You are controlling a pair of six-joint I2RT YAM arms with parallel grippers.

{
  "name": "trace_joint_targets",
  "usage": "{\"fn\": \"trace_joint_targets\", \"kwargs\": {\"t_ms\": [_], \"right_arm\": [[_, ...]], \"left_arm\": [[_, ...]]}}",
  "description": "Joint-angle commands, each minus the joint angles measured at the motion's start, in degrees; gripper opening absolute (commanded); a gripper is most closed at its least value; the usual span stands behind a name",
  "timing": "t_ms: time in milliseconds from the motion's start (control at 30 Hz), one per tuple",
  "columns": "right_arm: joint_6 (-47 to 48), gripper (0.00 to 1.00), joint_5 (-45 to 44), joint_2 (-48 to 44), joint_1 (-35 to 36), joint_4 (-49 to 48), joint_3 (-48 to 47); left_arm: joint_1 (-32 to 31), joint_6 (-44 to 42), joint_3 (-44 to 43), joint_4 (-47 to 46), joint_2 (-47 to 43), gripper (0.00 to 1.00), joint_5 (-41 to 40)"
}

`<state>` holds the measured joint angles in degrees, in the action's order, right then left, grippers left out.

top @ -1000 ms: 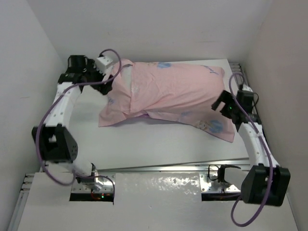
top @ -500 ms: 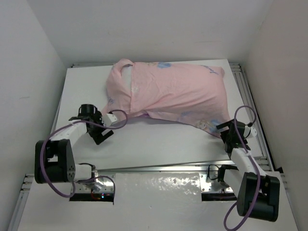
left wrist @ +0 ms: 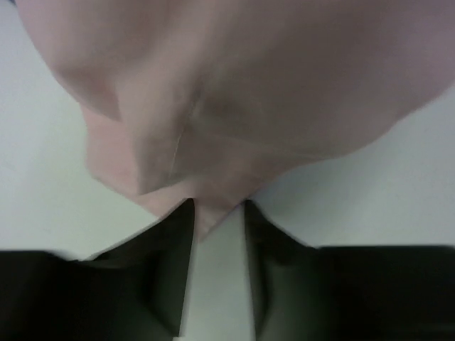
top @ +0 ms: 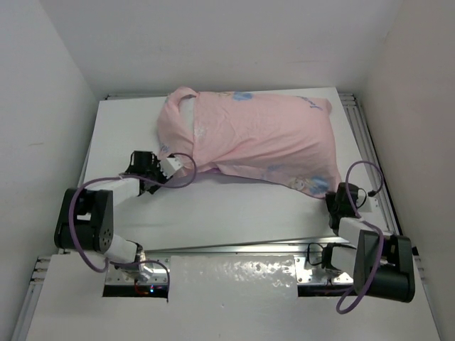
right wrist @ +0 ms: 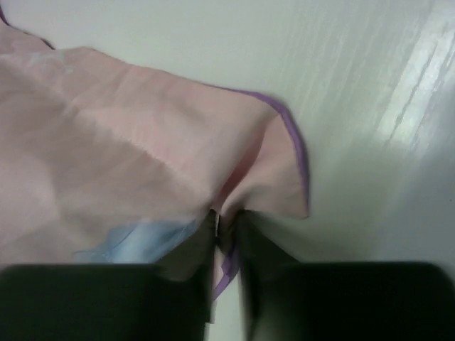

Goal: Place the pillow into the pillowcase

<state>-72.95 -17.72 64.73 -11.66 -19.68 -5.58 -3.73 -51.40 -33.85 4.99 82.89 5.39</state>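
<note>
L hand (left wrist: 218, 209): narrow, fingers (left wrist: 167, 270) dark, w/ a slim strip of white worktop (top: 234, 209) showing between them. Tip of a pink cloth corner sits right btwn the fingertips and meets both inner faces. Can't tell if it's actually clamped or just lying in the gap. That corner is the near-left corner of the pillowcase (top: 256, 138), toward the worktop's left edge, approx. halfway btwn near and far edges. Above it in the wrist view the cloth bulges up, full and rounded.

R hand (right wrist: 226, 217): nearly closed, pinching a fold of the pillowcase. Cloth is bunched btwn the fingertips and a bit of purple hem (right wrist: 295, 153) hangs down through the gap. Pale blue print patch (right wrist: 135, 241) just left of the pinch. This is the near-right corner of the cloth, close to the worktop's right edge.

Pillowcase, pink side up, lies along the far edge, running from far-centre-left out to the far-right corner, near side sagging toward mid-worktop. It's plump, not flat. Pillow (top: 186, 122) is inside it: only a white sliver shows at the open left end, framed by a loop of pink cloth. Both arms are folded low, elbows near the near edge, L one by the left edge and R one by the right edge.
</note>
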Motion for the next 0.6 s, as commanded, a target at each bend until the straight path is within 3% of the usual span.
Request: {"fn": "trace_joint_targets", "kwargs": {"t_ms": [0, 33, 67, 200, 267, 367, 567], "right_arm": [[-2.29, 0.09, 2.33, 2.85, -0.20, -5.00, 3.21], [-2.03, 0.00, 2.77, 3.12, -0.20, -5.45, 3.65], [-1.50, 0.00, 2.69, 3.04, -0.20, -5.80, 3.82], [7.71, 0.00, 3.74, -2.66, -0.20, -11.07, 4.88], [12.10, 0.00, 3.83, -10.04, -0.20, -7.93, 2.00], [25.26, 0.00, 2.78, -18.66, -0.20, -0.63, -7.40], [37.16, 0.00, 1.63, -25.18, -0.20, 3.15, -24.28]], "left_arm": [[-0.05, 3.14, -4.02, 2.20, 0.96, 0.21, 0.05], [-0.05, 3.67, -4.47, 3.26, 0.61, 0.02, 0.41], [-0.05, 5.24, -5.00, 4.92, -1.22, 0.00, 0.59], [0.21, 7.27, -9.47, 10.55, -8.78, 0.00, 0.41], [0.30, 9.63, -14.11, 16.49, -11.25, 0.00, -1.07], [1.44, 11.58, -30.43, 25.12, -11.26, 0.00, -1.26], [1.71, 12.02, -48.74, 33.23, -10.82, 0.00, -0.29]]}}
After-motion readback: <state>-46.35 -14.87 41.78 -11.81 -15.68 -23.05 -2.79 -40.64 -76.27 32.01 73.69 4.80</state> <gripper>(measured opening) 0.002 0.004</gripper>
